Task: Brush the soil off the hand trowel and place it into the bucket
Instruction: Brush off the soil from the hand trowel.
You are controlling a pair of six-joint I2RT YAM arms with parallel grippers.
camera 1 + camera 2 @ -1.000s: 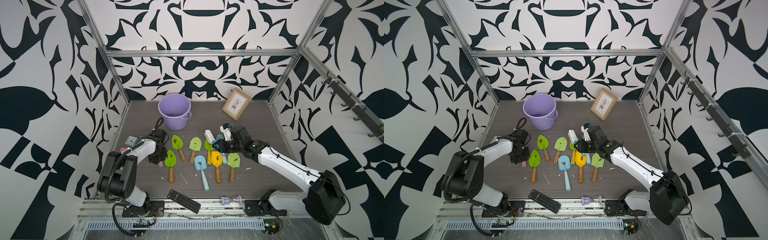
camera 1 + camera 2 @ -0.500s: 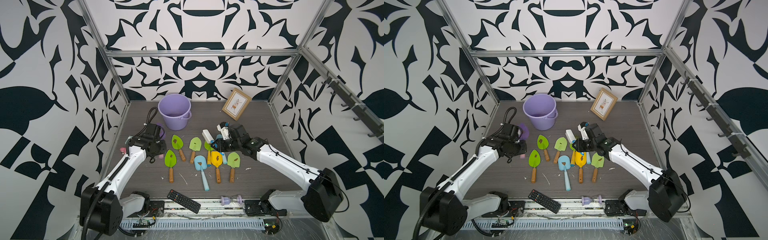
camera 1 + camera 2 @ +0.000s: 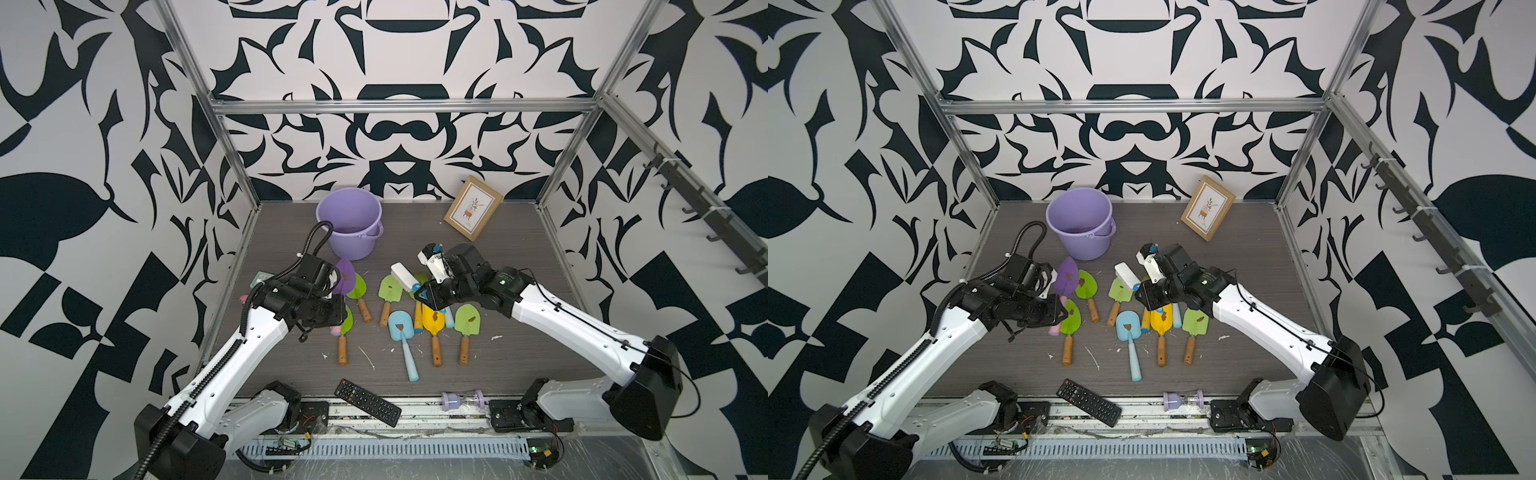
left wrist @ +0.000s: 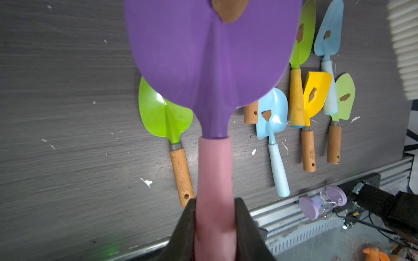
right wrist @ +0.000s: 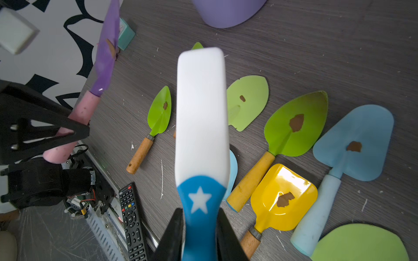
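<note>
Left fingers (image 4: 184, 230): closed on the pink handle of the purple trowel (image 4: 214, 56), one finger on each side of it.
Purple trowel: lifted above the bench (image 3: 519, 291). In both top views its blade is toward the bucket (image 3: 351, 249), near the bucket's foot but outside it. In my left wrist view a bright green trowel (image 4: 162, 113) lies flat under the blade.
Soil (image 4: 228, 10): one brown clump sits on the purple blade, on the middle ridge.
Right fingers (image 5: 172, 235): closed on the blue handle of the brush (image 5: 201, 113), just below the white star.
Brush: held over the row of trowels, with its white back toward my wrist camera. Its bristle side does not show there. It is apart from the purple trowel and does not touch it.
Bucket: upright at the far side of the bench, left of the picture frame (image 3: 473, 208).
Other trowels (image 5: 285, 140): green, blue and one yellow trowel (image 5: 300, 192) lie flat between my arms, several with a small brown clump on the blade.
Front edge: a black remote (image 3: 368, 402) and a lilac sand timer (image 3: 461, 401) lie there.
</note>
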